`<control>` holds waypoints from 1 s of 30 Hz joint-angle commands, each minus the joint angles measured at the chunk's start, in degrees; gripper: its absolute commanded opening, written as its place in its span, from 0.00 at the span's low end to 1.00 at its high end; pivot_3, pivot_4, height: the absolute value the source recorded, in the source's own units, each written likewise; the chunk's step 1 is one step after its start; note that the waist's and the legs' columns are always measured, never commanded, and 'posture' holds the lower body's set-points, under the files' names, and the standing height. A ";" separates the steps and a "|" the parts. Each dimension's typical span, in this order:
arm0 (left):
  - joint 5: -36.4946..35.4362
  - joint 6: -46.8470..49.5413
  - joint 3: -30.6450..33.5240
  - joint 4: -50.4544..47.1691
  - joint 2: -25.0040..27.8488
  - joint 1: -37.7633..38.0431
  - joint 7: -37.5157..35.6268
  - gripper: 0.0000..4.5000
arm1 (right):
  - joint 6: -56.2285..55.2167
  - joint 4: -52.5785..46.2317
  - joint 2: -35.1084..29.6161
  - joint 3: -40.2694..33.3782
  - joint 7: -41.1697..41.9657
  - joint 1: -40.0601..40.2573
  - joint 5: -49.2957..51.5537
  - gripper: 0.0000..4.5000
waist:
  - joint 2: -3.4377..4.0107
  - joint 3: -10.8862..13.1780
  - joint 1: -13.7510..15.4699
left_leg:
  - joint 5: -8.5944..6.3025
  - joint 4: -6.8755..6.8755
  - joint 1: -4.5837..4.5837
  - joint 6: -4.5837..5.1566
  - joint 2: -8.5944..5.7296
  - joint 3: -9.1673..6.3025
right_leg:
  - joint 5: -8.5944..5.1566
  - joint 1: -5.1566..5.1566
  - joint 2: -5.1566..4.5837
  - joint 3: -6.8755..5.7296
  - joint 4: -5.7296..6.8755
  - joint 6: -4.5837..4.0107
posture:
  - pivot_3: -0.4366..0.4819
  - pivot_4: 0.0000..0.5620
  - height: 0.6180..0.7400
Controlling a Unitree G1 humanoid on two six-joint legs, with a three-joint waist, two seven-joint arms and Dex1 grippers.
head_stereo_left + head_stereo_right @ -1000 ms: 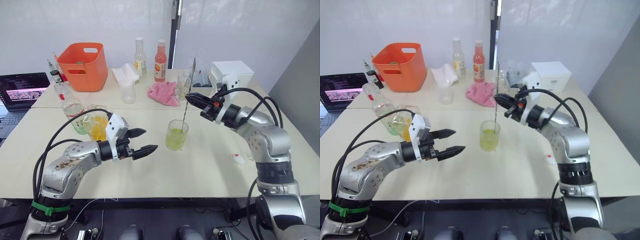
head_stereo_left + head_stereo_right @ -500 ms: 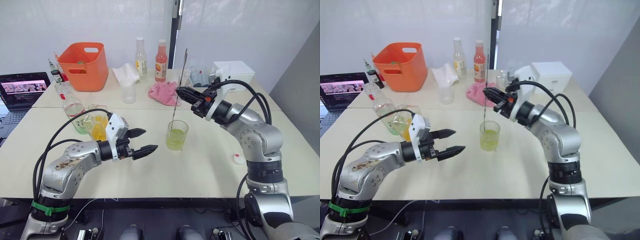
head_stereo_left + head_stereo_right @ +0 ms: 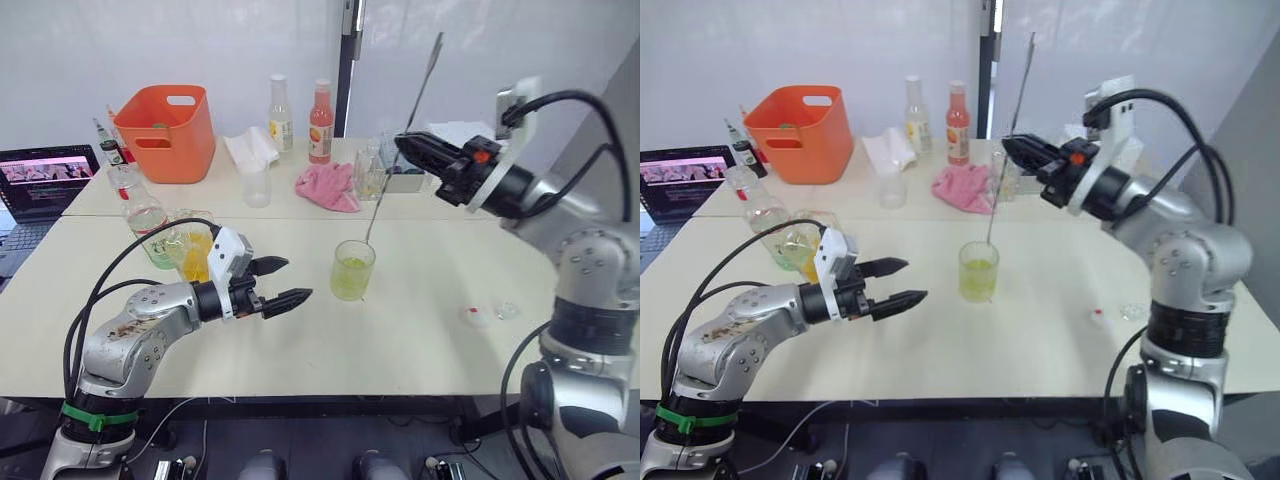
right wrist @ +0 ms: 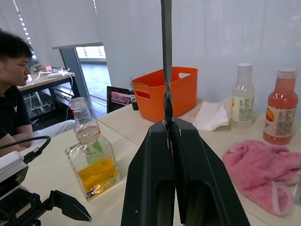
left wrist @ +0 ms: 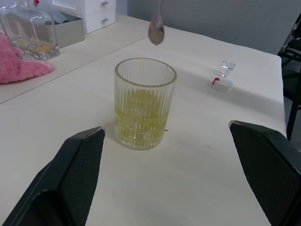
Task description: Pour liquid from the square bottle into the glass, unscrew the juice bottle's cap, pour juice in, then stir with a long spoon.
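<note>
— Where do the two head cameras sit?

— High, side by side, looking forward and down over the bench [image 3: 400,340]. Both take in the same spread, from the orange tub [image 3: 165,132] at the back left to the white box [image 3: 1092,135] at the back right, with the glass [image 3: 352,270] near the middle.

— And the left wrist camera?

— Low over the bench, close to that same glass [image 5: 145,103], facing across it toward the right end of the bench.

— The right wrist one?

— Higher up, facing back across the bench along its tool [image 4: 169,141], toward the tub [image 4: 167,92], the square bottle [image 4: 94,162] and a person [image 4: 14,94] seated beyond. It shares the tub and cloth with the head views.
</note>
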 commanded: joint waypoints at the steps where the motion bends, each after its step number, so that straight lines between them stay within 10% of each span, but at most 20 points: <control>1: -0.32 -2.45 2.18 -1.43 1.15 1.12 -1.70 0.99 | 9.93 0.61 -5.05 -3.24 -2.01 -3.57 4.85 0.00 | 0.00 0.00 -0.03 | 0.00 0.00 0.00 0.00 0.00 0.00 | 0.00 -0.01 -0.01 0.01 0.00 0.00 | 0.48 0.27 0.79; 12: -0.80 -15.10 5.36 -0.84 4.90 10.89 -16.28 0.99 | 34.51 9.47 -9.95 -0.61 -8.69 -6.12 5.23 0.00 | 0.03 0.02 -0.32 | 0.00 -0.14 -0.03 0.00 0.06 0.33 | -0.01 -0.06 0.00 0.04 -0.14 -0.03 | 0.48 0.27 0.79; 30: -1.34 -12.70 1.88 -2.27 7.80 10.87 -19.61 0.99 | 25.06 23.96 -4.61 16.59 -9.32 1.56 -12.01 0.00 | 0.04 0.02 -0.36 | 0.00 -0.12 -0.06 0.01 0.06 0.34 | -0.01 -0.07 0.05 0.02 -0.17 -0.01 | 0.48 0.27 0.79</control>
